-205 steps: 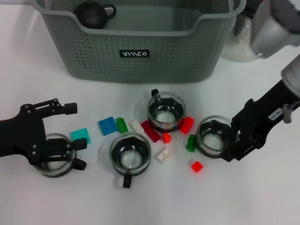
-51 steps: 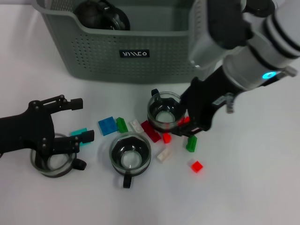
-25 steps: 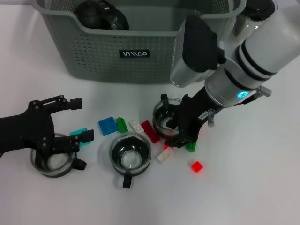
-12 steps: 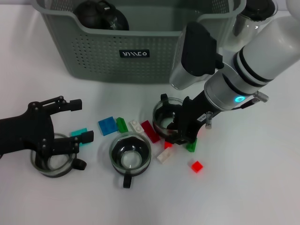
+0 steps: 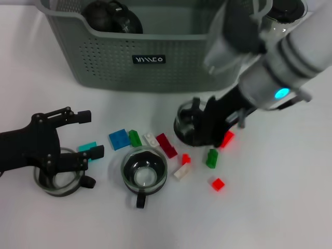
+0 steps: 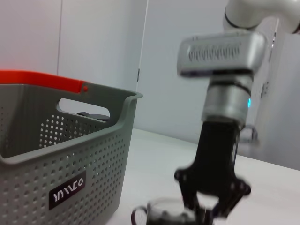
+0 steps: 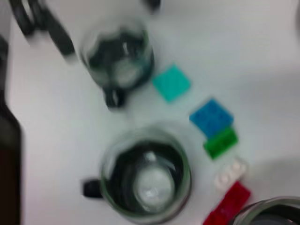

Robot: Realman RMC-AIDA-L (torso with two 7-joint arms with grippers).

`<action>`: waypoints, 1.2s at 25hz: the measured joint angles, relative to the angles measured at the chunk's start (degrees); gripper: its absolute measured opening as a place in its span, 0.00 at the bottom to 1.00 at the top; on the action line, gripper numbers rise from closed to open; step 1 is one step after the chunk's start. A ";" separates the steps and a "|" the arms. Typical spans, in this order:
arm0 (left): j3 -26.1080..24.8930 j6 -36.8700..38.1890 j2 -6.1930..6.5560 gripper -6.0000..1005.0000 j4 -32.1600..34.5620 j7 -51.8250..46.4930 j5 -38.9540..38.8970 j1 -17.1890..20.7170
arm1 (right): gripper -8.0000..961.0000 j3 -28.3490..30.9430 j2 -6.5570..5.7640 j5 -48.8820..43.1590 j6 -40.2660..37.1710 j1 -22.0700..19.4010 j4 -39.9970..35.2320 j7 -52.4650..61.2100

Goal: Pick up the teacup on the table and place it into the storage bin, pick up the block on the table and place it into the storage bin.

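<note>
Near the centre of the head view, the right gripper [image 5: 203, 129], black under a white arm with a lit teal ring, is clamped on a small clear glass teacup with a dark inner liner [image 5: 188, 126]; the cup looks tilted and slightly off the white table [image 5: 290, 207], though blur makes the lift hard to judge. Across the upper part of the frame stands the large grey-green rectangular plastic storage bin with perforated sides and a small black label [image 5: 148, 59], and a dark round teapot [image 5: 110, 17] lies in its upper-left corner. At lower left the black left gripper [image 5: 72, 155] sits with its fingers spread in the air, the lower one over a second glass teacup [image 5: 57, 179], not visibly pinching it. A third glass teacup with a black handle [image 5: 143, 171] stands low in the middle. Small plastic blocks lie scattered between the cups: a teal square block [image 5: 88, 148] just beside the left gripper, a blue block [image 5: 119, 139], a green block [image 5: 135, 138], a white block [image 5: 151, 139], a dark red block [image 5: 166, 144], a second white block [image 5: 181, 171], a second green block [image 5: 211, 158] and a bright red block [image 5: 218, 183] lower right. In the left wrist view the right gripper [image 6: 213, 208] hangs over the held cup beside the bin wall.
</note>
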 joint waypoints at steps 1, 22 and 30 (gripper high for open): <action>0.00 0.00 0.00 0.84 0.00 0.00 0.00 0.00 | 0.09 2.54 -0.17 0.18 -2.37 -0.52 -1.78 -0.29; 0.01 -0.16 0.00 0.84 -0.07 -0.16 -0.10 -0.33 | 0.07 17.00 0.09 21.73 19.46 -2.78 -16.78 6.41; 0.00 -0.25 -0.09 0.84 -0.58 -0.76 -0.31 -0.50 | 0.07 13.83 0.27 -15.32 26.12 19.21 1.53 34.64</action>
